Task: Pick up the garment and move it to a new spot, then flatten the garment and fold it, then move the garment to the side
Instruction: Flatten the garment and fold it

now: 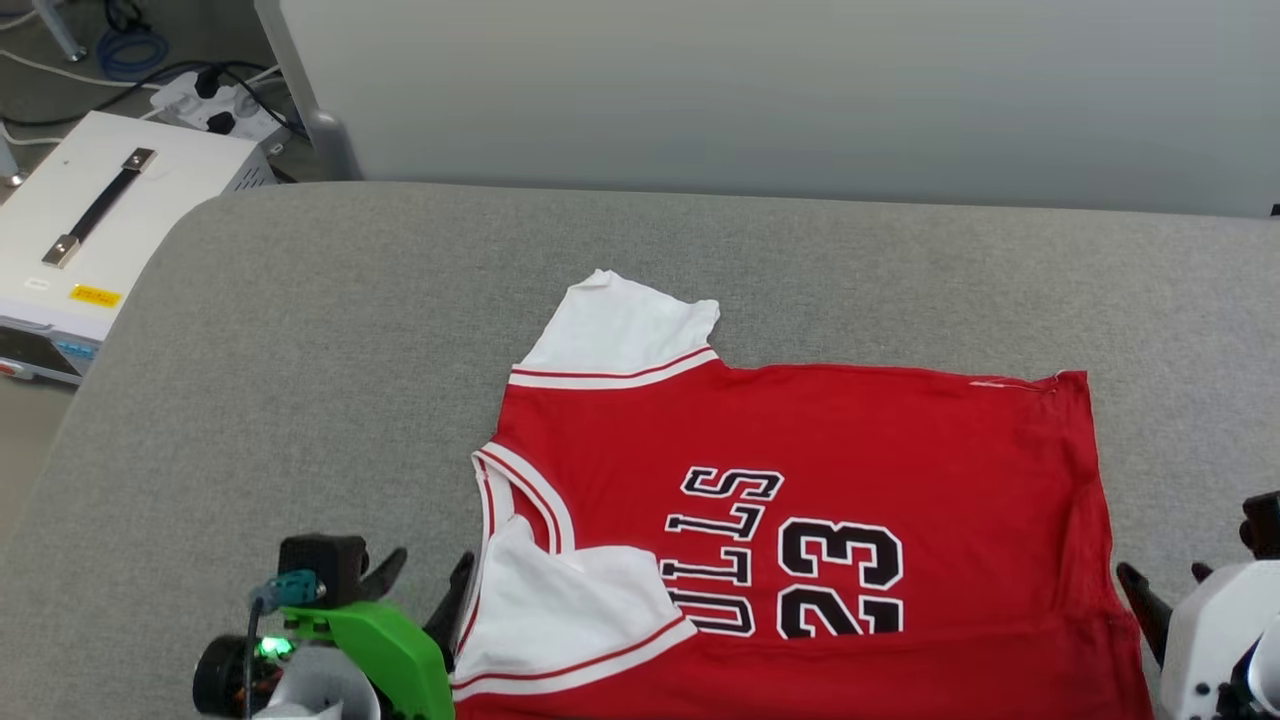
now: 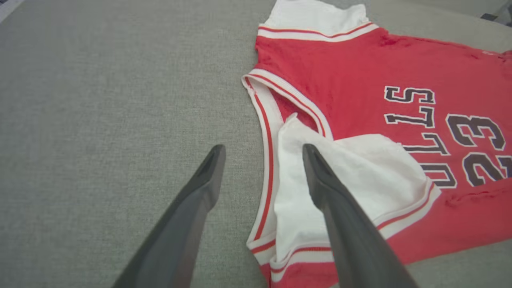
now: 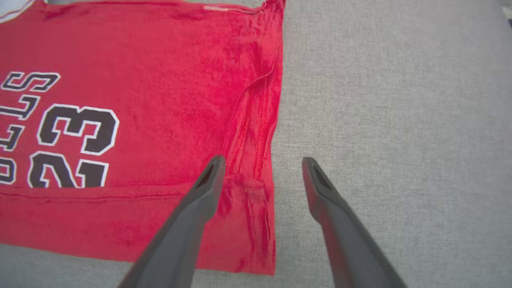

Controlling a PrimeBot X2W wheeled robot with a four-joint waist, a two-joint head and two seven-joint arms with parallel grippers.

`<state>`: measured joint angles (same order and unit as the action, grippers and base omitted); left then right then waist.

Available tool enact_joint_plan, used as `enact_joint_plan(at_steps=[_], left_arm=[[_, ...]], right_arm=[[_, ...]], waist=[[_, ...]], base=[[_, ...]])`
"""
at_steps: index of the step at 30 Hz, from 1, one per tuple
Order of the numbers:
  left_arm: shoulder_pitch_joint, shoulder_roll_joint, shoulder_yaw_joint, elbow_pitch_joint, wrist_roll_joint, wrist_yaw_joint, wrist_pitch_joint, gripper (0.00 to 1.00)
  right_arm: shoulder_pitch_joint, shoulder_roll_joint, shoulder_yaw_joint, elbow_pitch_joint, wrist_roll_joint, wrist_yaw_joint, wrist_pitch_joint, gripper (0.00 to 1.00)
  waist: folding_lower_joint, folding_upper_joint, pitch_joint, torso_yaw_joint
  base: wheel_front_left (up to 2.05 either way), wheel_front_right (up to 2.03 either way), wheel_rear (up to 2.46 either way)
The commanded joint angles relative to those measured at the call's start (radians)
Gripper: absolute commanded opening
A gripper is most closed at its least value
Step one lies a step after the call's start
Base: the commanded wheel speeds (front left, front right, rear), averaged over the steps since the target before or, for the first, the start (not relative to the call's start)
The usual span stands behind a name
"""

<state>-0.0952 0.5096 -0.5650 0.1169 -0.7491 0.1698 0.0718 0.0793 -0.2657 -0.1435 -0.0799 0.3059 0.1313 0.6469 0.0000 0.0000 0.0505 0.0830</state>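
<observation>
The grey cloth-covered table (image 1: 300, 350) takes up most of the head view. The garment (image 1: 900, 440) lies flat on its near right part, neck toward the robot's left and hem toward its right. The far white sleeve is spread out. The near sleeve is folded in over the chest, and the near edge is turned up in a red strip. The black, white-edged lettering lies sideways in the head view and reads "ULLS" and "23". The sleeve hides whatever comes before it, and the strip cuts across the bottom of the number.

A white case (image 1: 110, 220) with a black handle stands shut on the floor to the left, its contents hidden. The writing on its yellow label (image 1: 95, 295) is too small to read.

The left gripper (image 2: 263, 148) is spread wide and holds nothing, with one finger over the folded sleeve and the other over bare table. The right gripper (image 3: 263, 160) is also spread and empty, straddling the hem corner.
</observation>
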Motion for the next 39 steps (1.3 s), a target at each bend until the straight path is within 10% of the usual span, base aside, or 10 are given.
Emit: enact_joint_plan(at_steps=[1,10,26,39], left_arm=[[-0.025,-0.007,0.01,-0.008,0.021,-0.011,-0.038,1.0],[-0.055,-0.072,0.059,-0.035,0.086,-0.026,-0.3,1.0],[-0.009,-0.235,0.275,-0.086,0.297,-0.146,-0.333,1.0],[-0.41,-0.08,0.187,0.138,0.383,-0.281,-0.029,1.0]], right_arm=[[-0.023,-0.011,0.014,-0.016,0.017,-0.001,-0.039,1.0],[-0.049,-0.004,0.072,-0.063,0.025,-0.001,-0.367,1.0],[-0.043,0.129,0.114,-0.011,-0.045,-0.001,-0.743,1.0],[-0.149,0.137,0.176,-0.028,-0.069,-0.001,-0.759,1.0]], waist=[[0.0,0.0,-0.021,-0.002],[0.0,0.0,-0.028,-0.008],[0.0,0.0,0.068,-0.047],[0.0,0.0,0.261,-0.169]], base=[[0.0,0.0,0.0],[0.0,0.0,0.0],[0.0,0.0,0.0],[0.0,0.0,0.0]])
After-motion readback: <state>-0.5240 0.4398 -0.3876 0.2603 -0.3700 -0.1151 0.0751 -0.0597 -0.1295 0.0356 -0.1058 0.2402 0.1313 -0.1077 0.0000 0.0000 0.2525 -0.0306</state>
